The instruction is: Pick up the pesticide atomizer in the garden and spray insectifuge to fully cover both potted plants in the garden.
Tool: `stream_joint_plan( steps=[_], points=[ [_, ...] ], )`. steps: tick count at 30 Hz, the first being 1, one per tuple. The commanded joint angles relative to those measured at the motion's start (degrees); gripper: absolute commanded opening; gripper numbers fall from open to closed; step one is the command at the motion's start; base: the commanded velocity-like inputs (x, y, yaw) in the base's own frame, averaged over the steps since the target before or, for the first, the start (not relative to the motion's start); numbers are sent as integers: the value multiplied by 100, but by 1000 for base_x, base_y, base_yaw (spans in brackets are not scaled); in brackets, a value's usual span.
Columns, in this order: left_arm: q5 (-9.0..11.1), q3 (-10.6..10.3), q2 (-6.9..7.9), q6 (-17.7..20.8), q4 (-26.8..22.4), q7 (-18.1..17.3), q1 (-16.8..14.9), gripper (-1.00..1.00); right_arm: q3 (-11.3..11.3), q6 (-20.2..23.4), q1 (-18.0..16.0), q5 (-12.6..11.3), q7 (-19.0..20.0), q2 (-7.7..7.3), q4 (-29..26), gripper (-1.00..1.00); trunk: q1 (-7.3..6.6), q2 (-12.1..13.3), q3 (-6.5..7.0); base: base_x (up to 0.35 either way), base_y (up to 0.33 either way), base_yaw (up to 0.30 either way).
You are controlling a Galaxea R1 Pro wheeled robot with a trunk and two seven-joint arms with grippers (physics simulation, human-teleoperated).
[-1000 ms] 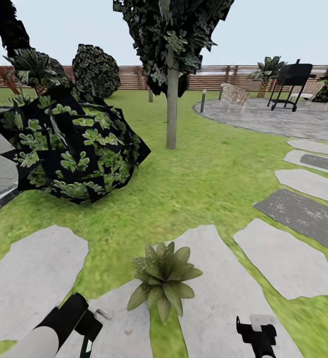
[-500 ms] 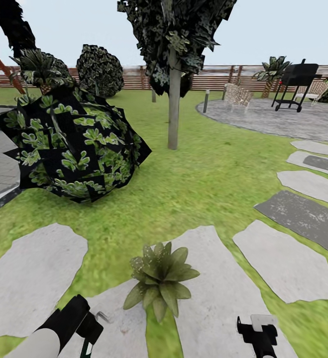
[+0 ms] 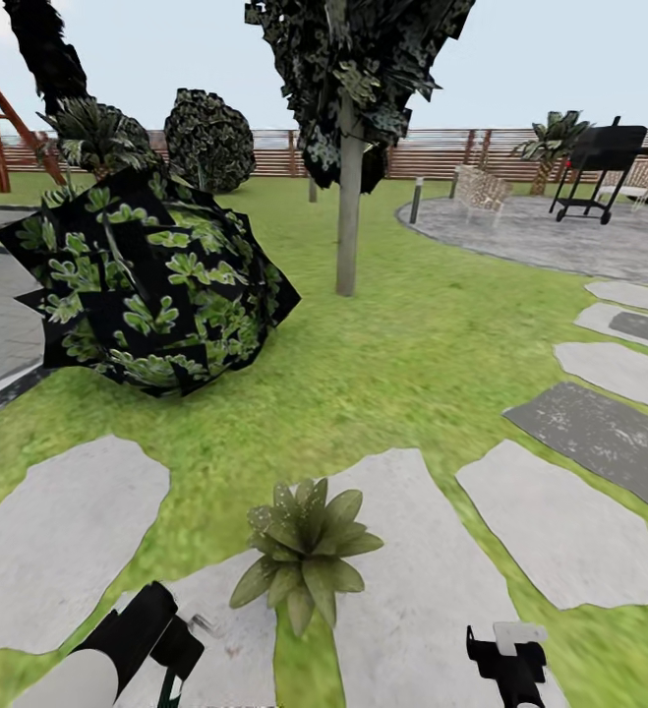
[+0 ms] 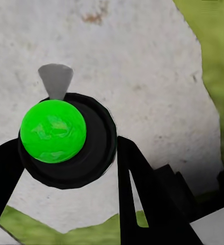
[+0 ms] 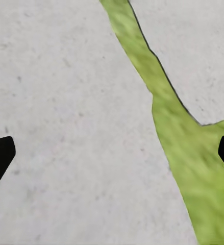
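One potted plant (image 3: 304, 549), a low rosette of pointed green leaves, sits on the seam between two grey stepping stones just ahead of me. At the lower left of the head view, my left gripper (image 3: 176, 654) is shut on the pesticide atomizer (image 3: 171, 690), its pale trigger poking out beside the wrist. In the left wrist view the atomizer (image 4: 53, 130) appears end-on as a dark round body with a bright green disc, held between the black fingers (image 4: 137, 189) over stone. My right gripper (image 3: 508, 657) hangs open at the lower right. Its fingertips stand wide apart over stone and grass (image 5: 112, 155).
A big broad-leaved bush (image 3: 151, 285) stands left ahead, and a tree trunk (image 3: 348, 216) behind it. Stepping stones (image 3: 559, 531) run off to the right toward the round paved patch (image 3: 559, 236) with a grill (image 3: 599, 167), chair (image 3: 481, 187) and bollard lamp (image 3: 415, 200). A wooden fence (image 3: 441, 152) closes the back.
The whole view has shifted, so the camera moved: the plant now sits slightly further left in the picture. Both arms keep their places, and the left still holds the atomizer.
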Motion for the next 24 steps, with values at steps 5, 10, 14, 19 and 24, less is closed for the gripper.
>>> stream_joint_plan(
  steps=[5,10,14,19,24],
  points=[
    [-44,38,-5,11,-65,-43,-1,-100,48,-2,-3,5,-46,-1,4,100,-1,-2,-5,0,-1,215],
    [-36,38,-2,18,-68,-50,-1,-100,48,-2,-3,5,-46,-2,3,100,-1,-2,-5,109,-65,31],
    [-36,32,-7,11,-67,-51,-1,-100,48,-2,-3,5,-46,-2,3,100,-1,-2,-5,220,-164,3],
    [-44,31,-1,17,-70,-51,-1,-100,48,-2,-3,5,-46,-1,4,100,-1,-2,-5,91,-90,94],
    [-38,38,0,17,-70,-51,-1,-100,48,-2,-3,5,-46,-1,4,100,-1,-2,-5,5,-5,263]
  ],
)
